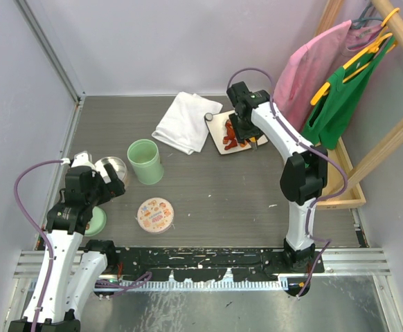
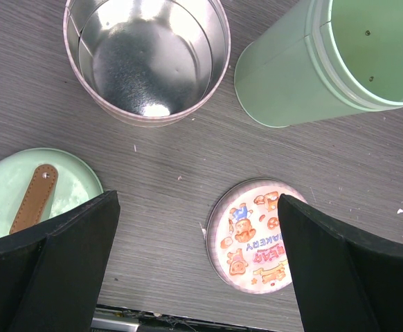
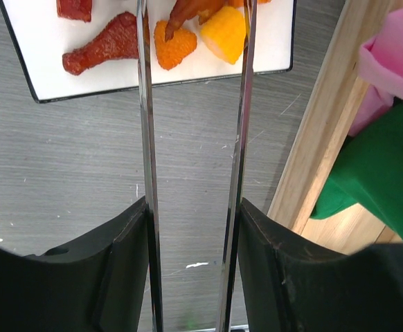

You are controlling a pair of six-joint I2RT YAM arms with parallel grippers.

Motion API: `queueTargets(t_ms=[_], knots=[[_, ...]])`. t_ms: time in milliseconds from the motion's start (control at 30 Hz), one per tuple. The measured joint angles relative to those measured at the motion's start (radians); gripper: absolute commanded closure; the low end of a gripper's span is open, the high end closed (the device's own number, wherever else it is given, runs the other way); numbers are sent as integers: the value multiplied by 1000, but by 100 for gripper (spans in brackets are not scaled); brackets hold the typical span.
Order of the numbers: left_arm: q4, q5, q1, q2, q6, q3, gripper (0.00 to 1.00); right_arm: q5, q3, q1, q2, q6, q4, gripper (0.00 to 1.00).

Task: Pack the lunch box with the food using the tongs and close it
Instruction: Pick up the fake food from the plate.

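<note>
The right gripper point(image 3: 193, 221) pinches the tongs point(image 3: 146, 138), arms apart over the food point(image 3: 174, 45) on the plate point(image 3: 104, 76) at one o'clock, likely to take a piece; the left gripper point(image 2: 194, 235) hangs spread.

A: What is sitting around the tall container point(image 1: 145, 161)?
B: The cloth point(image 1: 187, 122) is lying behind it, the plate point(image 1: 219, 126) carrying food point(image 1: 230, 142) behind-right, the bowl point(image 1: 111, 169) standing left, 1 round lid point(image 1: 156, 214) lying in front.

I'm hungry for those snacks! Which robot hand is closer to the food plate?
Right. The right gripper holds the tongs over the plate; the left gripper hangs far off, by the tin.
</note>
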State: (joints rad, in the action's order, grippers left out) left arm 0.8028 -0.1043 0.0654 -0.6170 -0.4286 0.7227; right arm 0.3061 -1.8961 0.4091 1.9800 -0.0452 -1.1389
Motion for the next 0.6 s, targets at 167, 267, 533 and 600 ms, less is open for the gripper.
queueTargets(t_ms=[167, 267, 533, 600], knots=[[0, 0, 0, 0, 0, 0, 2, -5, -28, -11, 39, 22, 14, 47], [0, 0, 0, 0, 0, 0, 2, -7, -48, -16, 66, 37, 17, 48], [0, 0, 0, 0, 0, 0, 2, -18, -64, -21, 95, 70, 35, 48], [0, 0, 0, 0, 0, 0, 2, -29, -64, -26, 95, 74, 38, 48]])
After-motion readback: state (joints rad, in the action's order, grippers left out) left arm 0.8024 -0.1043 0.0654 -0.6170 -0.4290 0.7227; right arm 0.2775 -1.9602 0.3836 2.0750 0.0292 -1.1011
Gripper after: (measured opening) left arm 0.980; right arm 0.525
